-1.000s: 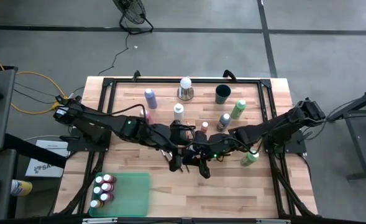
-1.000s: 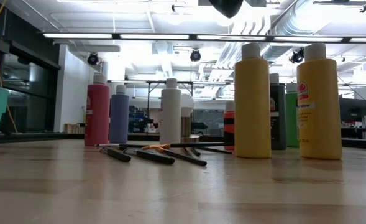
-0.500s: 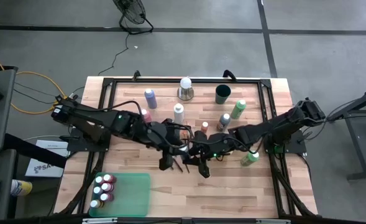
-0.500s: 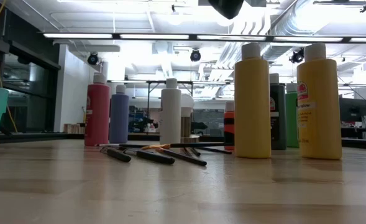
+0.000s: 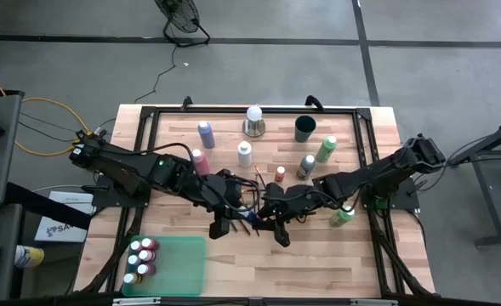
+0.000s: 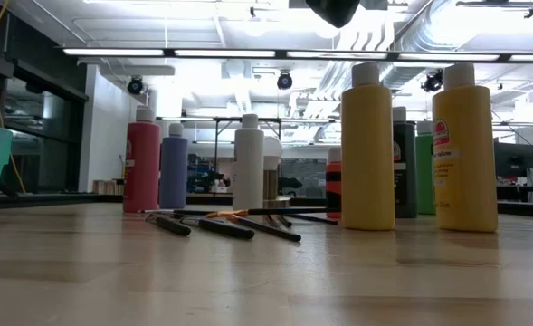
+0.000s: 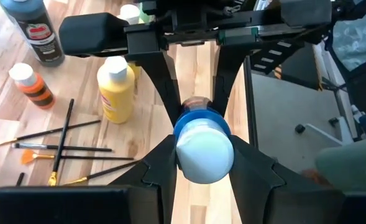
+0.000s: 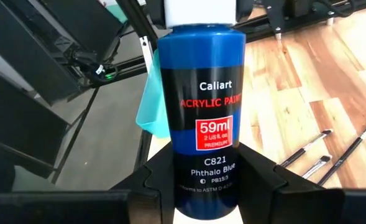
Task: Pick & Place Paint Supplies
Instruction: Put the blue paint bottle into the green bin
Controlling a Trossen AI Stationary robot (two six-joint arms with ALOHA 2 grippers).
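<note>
one bottle held, both arms mid-table

left gripper [image 7: 202,163] clamps a blue bottle [image 7: 202,144] below its pale cap. right gripper [image 8: 201,177] grips the same phthalo blue bottle [image 8: 201,112] by its body. brushes [image 5: 252,200] lie on table [image 5: 318,263] near both; green tray [image 5: 182,263] at front left.
</note>
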